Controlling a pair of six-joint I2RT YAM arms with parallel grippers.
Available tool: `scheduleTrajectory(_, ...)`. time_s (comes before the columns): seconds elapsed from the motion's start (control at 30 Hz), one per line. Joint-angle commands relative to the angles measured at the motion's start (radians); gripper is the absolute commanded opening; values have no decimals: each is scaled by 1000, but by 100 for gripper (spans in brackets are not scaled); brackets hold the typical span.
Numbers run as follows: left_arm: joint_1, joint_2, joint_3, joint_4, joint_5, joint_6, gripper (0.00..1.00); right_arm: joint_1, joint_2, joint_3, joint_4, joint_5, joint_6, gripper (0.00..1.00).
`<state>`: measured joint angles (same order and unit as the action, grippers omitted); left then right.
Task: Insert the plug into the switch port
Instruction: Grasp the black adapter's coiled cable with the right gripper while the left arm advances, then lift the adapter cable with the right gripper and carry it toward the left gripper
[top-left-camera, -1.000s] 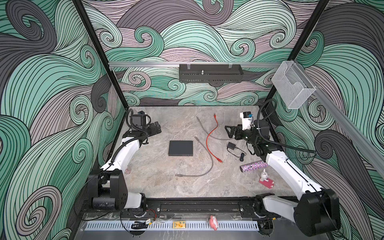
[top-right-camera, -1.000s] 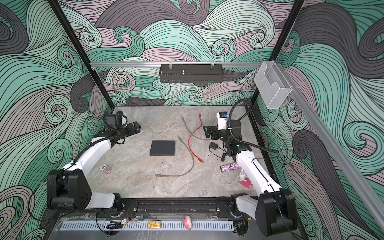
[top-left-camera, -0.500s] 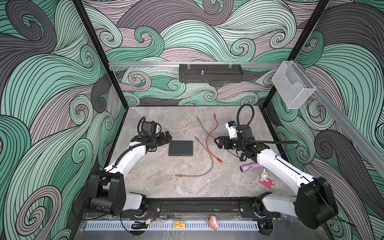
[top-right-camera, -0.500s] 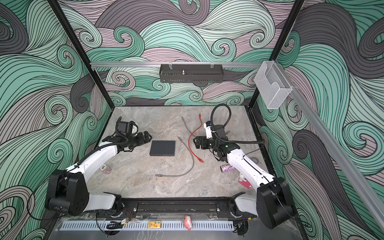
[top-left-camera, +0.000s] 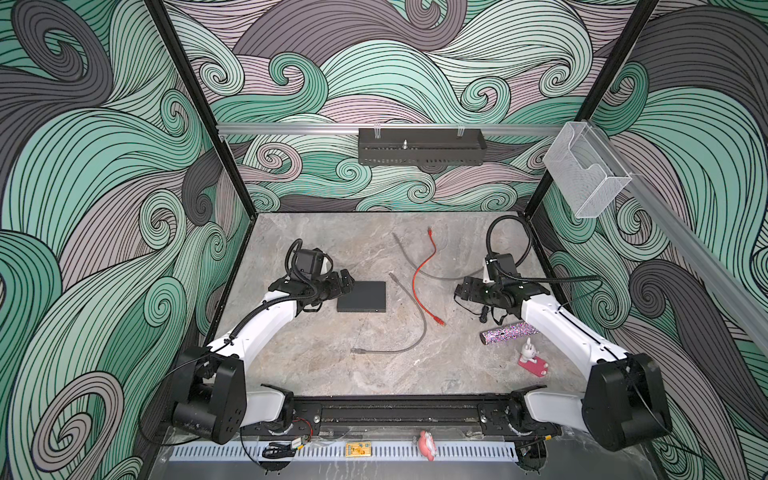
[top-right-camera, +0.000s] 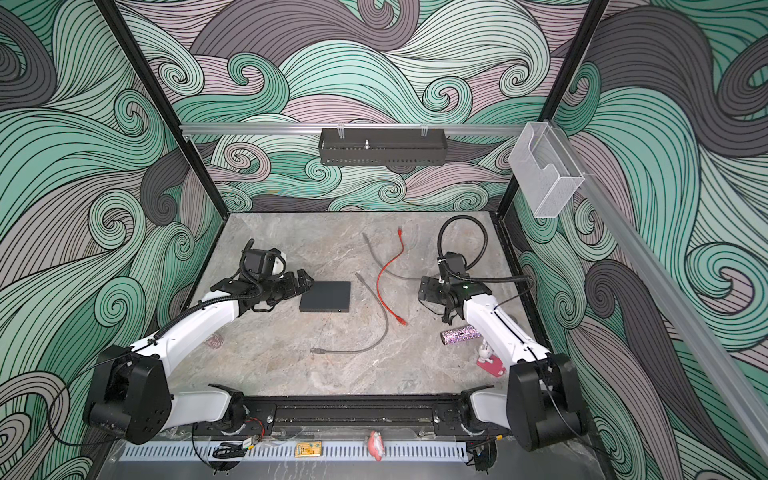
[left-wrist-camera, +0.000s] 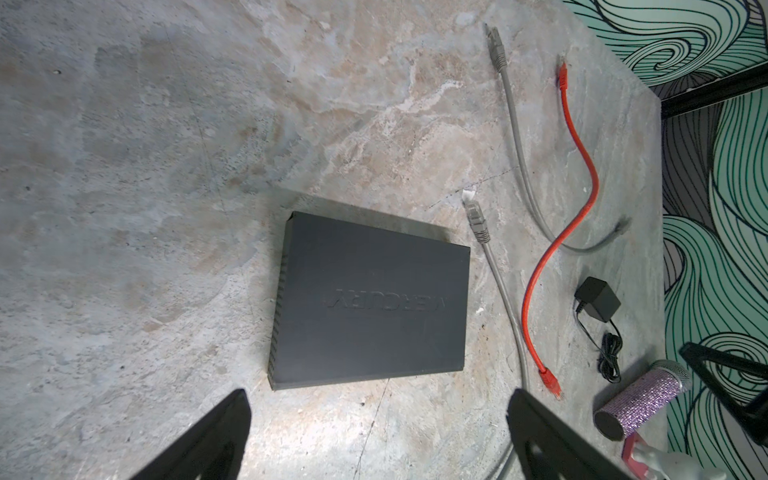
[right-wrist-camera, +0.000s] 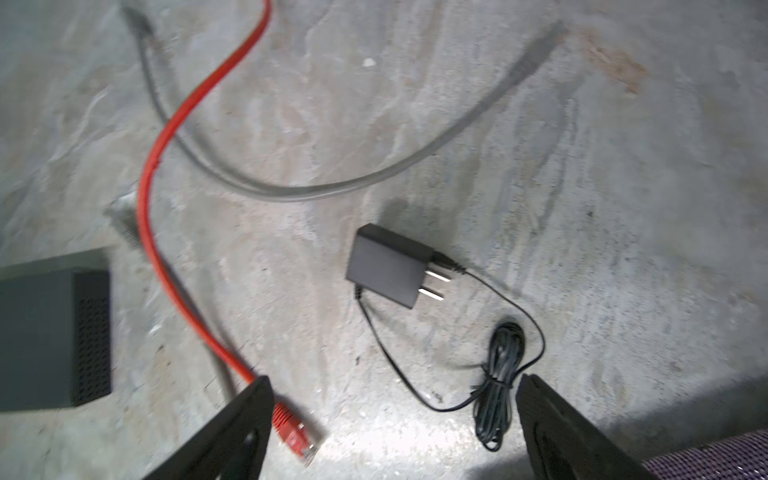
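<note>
The marbled grey tabletop (top-left-camera: 316, 374) carries a flat black switch (top-left-camera: 361, 296) left of centre. Just to its right lies a grey cable (left-wrist-camera: 503, 295), then a red cable (right-wrist-camera: 144, 208) crossing a second grey cable (left-wrist-camera: 517, 141). Farther right lie a black adapter (right-wrist-camera: 388, 270) with its bundled cord, a glittery purple cylinder (top-left-camera: 509, 332) and a small rabbit figurine (top-left-camera: 532, 360).

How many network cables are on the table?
3: red cable right of the switch, gray cable between them, second gray cable crossing the red farther back; none seems hidden.
</note>
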<state>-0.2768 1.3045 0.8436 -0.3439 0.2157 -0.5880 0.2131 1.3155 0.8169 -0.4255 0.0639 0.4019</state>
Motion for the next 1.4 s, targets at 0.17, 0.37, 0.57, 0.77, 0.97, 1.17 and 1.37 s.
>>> scheduleTrajectory(0.17, -14, -30, -20, 7, 12, -30, 99, -100, 117, -67, 21, 55, 145, 81)
scheduleTrajectory(0.37, -16, -31, -21, 12, 7, -30, 99, -121, 173, -88, 61, 12, 165, 63)
scheduleTrajectory(0.57, -15, -39, -21, 11, 4, -29, 99, -122, 182, -99, 101, 3, 166, 32)
scheduleTrajectory(0.77, -15, -38, -21, 10, 2, -29, 99, -140, 169, -117, 134, -2, 171, 15)
scheduleTrajectory(0.97, -15, -36, -21, 8, 2, -26, 99, -165, 122, -128, 149, -11, 177, 6)
scheduleTrajectory(1.17, -15, -40, -17, 5, 1, -30, 98, -165, 166, -115, 147, -63, 144, 21)
scheduleTrajectory(1.37, -15, -72, -30, 6, -6, -31, 99, -163, 243, -90, 152, -111, 125, 26)
